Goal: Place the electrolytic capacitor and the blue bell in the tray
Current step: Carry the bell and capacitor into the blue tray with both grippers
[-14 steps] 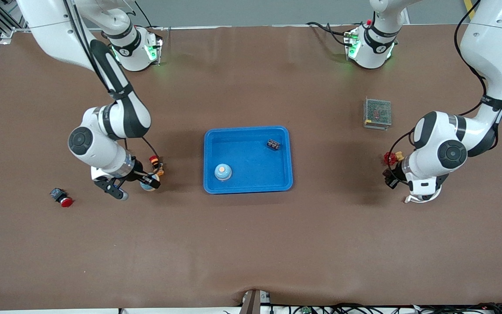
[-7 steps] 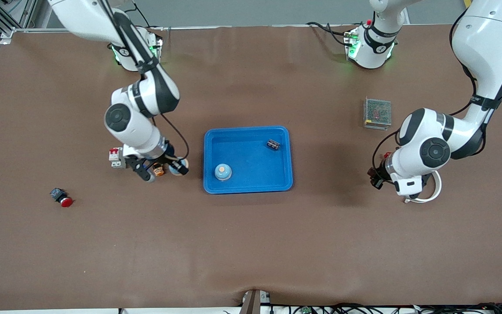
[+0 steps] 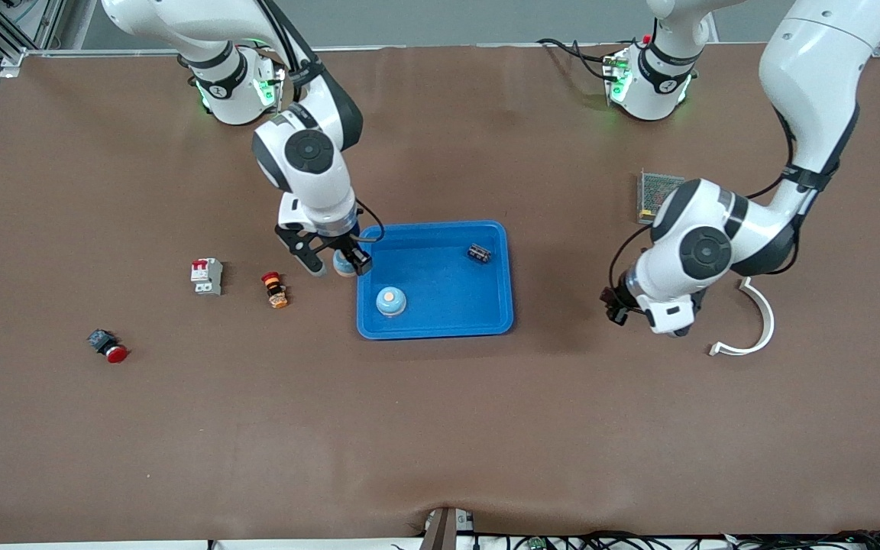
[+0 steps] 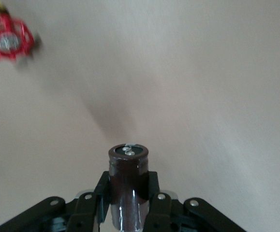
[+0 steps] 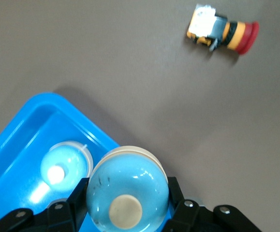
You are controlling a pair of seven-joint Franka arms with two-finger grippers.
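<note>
— Both arms have swung in toward the tray (image 3: pixel 440 330) within the last second, but neither carried part is down yet.

— Farther out, well off its three o'clock, the left gripper (image 3: pixel 614 304) clamps the electrolytic capacitor (image 4: pixel 128 159), a glossy dark-brown cylinder, over bare table.

— And the blue bell (image 5: pixel 126 186)?

— A smooth dome with a cream button, pinched by the right gripper (image 3: pixel 331 265) over the rim at nine o'clock. Another bell (image 3: pixel 390 301) already sits inside the glossy plastic tray.
</note>
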